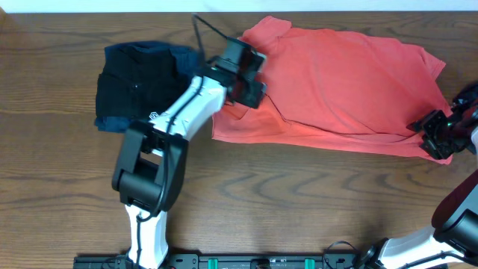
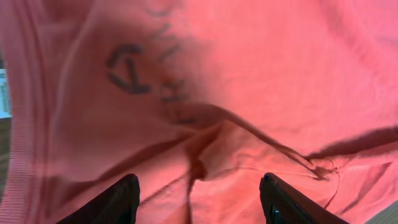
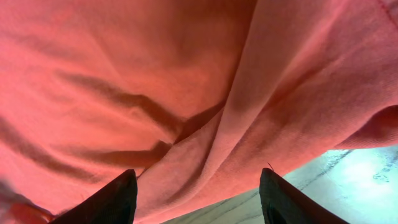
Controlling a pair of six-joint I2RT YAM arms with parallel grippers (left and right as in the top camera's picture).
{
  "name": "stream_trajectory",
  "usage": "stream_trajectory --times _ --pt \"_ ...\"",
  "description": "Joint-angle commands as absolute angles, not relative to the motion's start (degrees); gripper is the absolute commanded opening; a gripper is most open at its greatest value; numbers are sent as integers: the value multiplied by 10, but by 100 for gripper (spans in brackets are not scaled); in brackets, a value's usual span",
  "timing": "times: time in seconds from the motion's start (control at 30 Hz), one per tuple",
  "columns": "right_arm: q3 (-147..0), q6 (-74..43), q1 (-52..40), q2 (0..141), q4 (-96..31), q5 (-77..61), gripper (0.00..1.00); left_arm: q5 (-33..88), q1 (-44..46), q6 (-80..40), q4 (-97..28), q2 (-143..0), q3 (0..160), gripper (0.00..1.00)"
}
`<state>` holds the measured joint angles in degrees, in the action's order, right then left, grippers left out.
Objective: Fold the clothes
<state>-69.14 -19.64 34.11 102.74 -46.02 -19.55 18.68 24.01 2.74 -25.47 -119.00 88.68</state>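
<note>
We look down on a dark wooden table (image 1: 299, 202) with two white-and-black robot arms reaching in from the near edge. A large coral-red T-shirt (image 1: 343, 82) lies spread across the far right part of the table, partly doubled over on itself, with a long crease running along its near side and a sleeve poking out at the far left corner. The left gripper (image 1: 246, 78) is over the shirt's left edge, close to that sleeve. In its wrist view we see its two black fingers (image 2: 118, 202) standing well apart, released, with rumpled coral fabric beyond them and nothing pinched between. Greyish lettering (image 2: 146, 68) shows faintly through the cloth there. The right gripper (image 1: 435, 136) sits at the shirt's near right corner. Its wrist view shows its fingers (image 3: 118, 202) also spread wide, with a thick ridge of coral fabric running through the gap, and we see no clamp on it. To the left of the shirt, just beside it, a folded black garment (image 1: 138, 82) rests on top of a folded navy-blue garment (image 1: 112, 123), whose edge peeks out along the near side.
</note>
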Motion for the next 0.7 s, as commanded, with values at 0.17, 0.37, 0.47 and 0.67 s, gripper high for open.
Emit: stream_trajectory --times 0.17,0.37,0.47,0.67 --pt "-688 -188 317 1033 -461 -197 61 243 251 23 -260 -1213 895 52" --pt "-688 -188 315 1033 -460 -195 61 241 251 24 -263 -1223 894 50" --pt "-688 -188 316 1033 -461 -195 62 229 250 25 -266 -1233 894 48" --pt "-688 -188 320 1033 -461 -195 65 229 251 28 -262 -1244 894 44"
